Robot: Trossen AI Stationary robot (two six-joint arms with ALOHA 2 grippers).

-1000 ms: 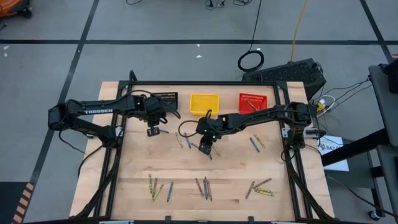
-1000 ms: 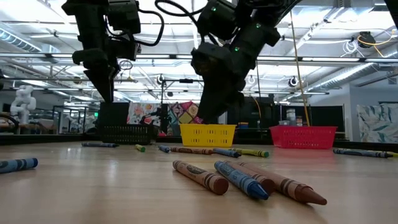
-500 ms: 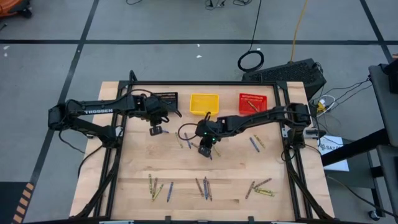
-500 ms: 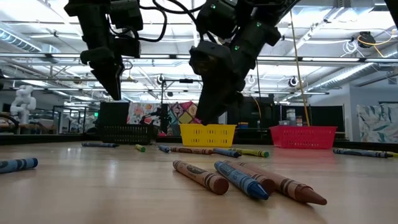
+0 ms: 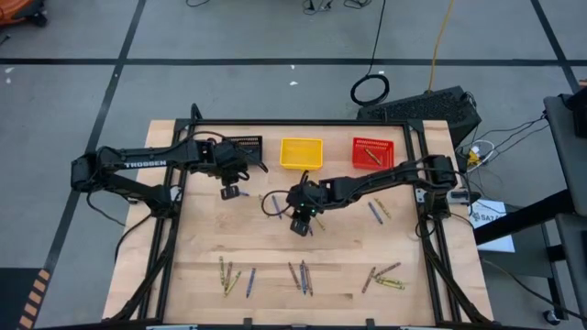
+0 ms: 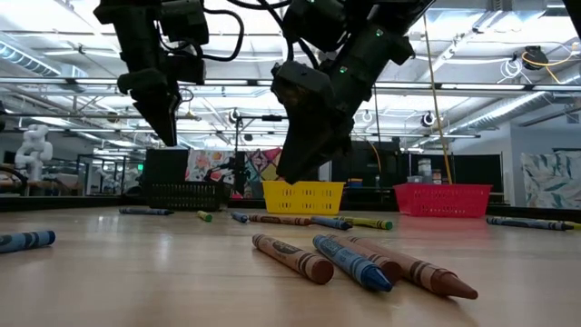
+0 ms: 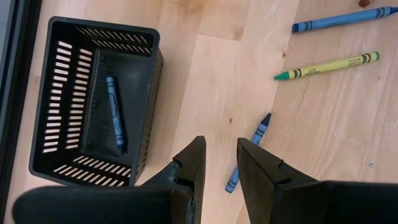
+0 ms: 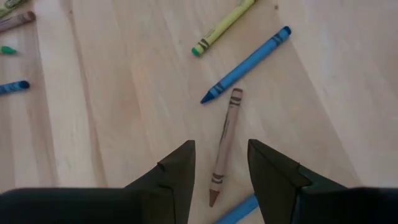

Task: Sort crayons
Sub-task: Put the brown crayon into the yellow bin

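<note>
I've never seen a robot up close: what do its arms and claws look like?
Two slim black jointed arms with looping black cables. The left arm carries white lettering; the right arm shows small green lights. Each ends in a claw with two dark wedge-shaped fingers.

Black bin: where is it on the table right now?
In the high view the black bin sits at the table's far edge, left of the yellow bin, just beyond the left gripper.
</note>
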